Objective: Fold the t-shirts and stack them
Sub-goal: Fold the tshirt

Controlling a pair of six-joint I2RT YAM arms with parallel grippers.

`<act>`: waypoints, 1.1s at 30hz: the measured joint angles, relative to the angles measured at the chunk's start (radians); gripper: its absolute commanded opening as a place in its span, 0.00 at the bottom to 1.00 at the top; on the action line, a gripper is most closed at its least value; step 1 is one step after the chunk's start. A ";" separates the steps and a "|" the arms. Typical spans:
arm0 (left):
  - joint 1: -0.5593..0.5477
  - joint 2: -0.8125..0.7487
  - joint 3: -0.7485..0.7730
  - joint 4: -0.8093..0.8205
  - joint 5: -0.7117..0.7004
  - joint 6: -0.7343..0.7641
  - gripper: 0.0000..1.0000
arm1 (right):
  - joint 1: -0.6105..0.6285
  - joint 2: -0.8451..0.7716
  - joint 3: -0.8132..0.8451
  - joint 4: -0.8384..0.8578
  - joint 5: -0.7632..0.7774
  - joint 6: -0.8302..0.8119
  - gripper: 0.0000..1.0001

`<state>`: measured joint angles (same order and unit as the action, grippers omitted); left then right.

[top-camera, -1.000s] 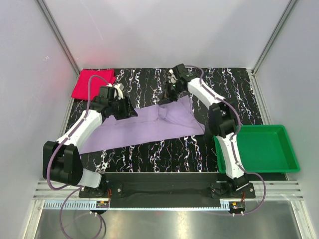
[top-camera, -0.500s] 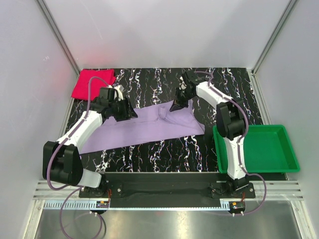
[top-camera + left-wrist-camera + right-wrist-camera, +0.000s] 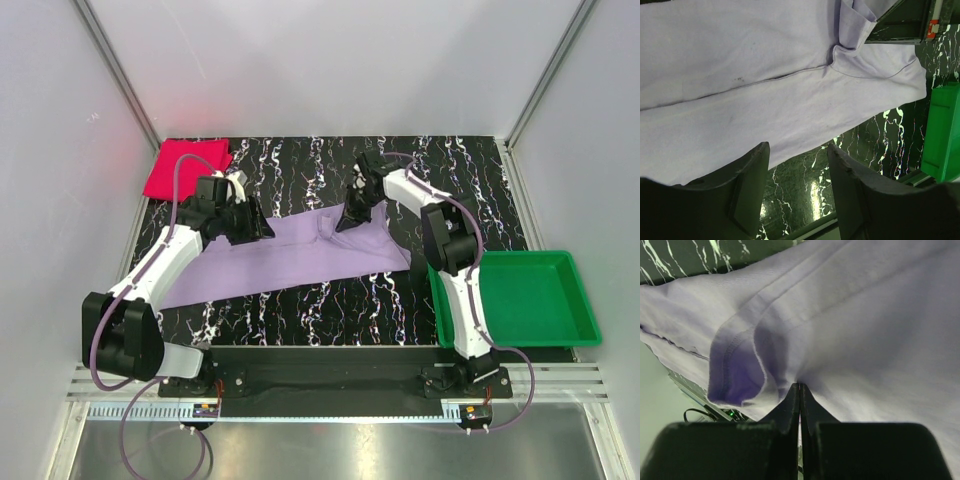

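Observation:
The lavender t-shirt [image 3: 290, 258] lies spread across the middle of the marble table [image 3: 300, 150], a crumpled fold on its far edge. My right gripper [image 3: 344, 221] is shut and empty near that far edge; in the right wrist view the closed gripper [image 3: 799, 385] is just at the lavender cloth [image 3: 865, 315] beside the fold. My left gripper [image 3: 257, 227] hovers over the shirt's far left part, open. In the left wrist view it [image 3: 797, 150] has only bare marble between its fingers, and the shirt [image 3: 765, 75] lies just beyond the tips. The pink-red t-shirt [image 3: 185, 166] sits folded at the back left corner.
A green plastic tray [image 3: 522, 300] sits at the front right, beside the right arm's base, and shows at the right edge of the left wrist view as the same tray [image 3: 942, 130]. White walls enclose the table on three sides.
The right gripper has come nearer and lower with nothing pinched, and the shirt's far edge still lies on the table. The left arm has barely shifted.

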<state>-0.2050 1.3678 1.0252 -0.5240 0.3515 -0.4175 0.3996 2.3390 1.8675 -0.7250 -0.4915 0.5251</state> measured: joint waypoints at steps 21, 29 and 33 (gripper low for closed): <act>0.000 -0.067 -0.005 -0.043 -0.016 0.028 0.57 | 0.090 0.202 0.251 0.046 -0.106 0.126 0.00; 0.007 -0.063 -0.003 -0.060 -0.026 0.034 0.58 | 0.053 0.179 0.270 -0.065 -0.051 0.030 0.10; 0.026 -0.029 0.021 -0.083 -0.026 0.047 0.58 | 0.015 0.111 0.267 -0.150 0.006 -0.029 0.33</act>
<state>-0.1791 1.3384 1.0462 -0.6071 0.3256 -0.3710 0.4149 2.4500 2.1345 -0.8745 -0.4858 0.4965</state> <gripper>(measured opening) 0.580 0.200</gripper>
